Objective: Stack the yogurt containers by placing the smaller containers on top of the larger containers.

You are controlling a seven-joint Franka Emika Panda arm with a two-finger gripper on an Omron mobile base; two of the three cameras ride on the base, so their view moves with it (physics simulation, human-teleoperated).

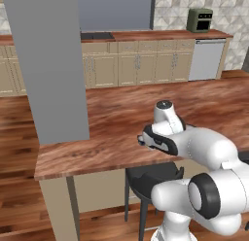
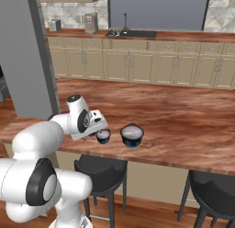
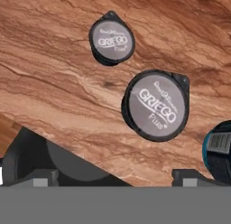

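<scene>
Left base view: white arm point(image 1: 204, 162) nearest, bent over the wooden counter point(image 1: 112, 128); cups hidden behind it.
Right base view: gripper point(image 2: 94, 131) low at the counter's near edge, middle cup point(image 2: 103, 136) just beside it, widest cup point(image 2: 132, 134) to its right, apart.
Hand view: jaws wide, nothing held; 2 pale lids, smaller lid point(image 3: 112, 41) beyond larger lid point(image 3: 155, 105), not touching.

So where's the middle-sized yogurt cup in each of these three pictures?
Left base view: hidden behind the robot's arm, near the counter's front edge.
Right base view: the middle-sized yogurt cup sits left of centre, just left of the widest cup.
Hand view: right of centre, the larger of the two full lids.
Shared landmark: the black stool under the counter's edge, seen in all three.
</scene>
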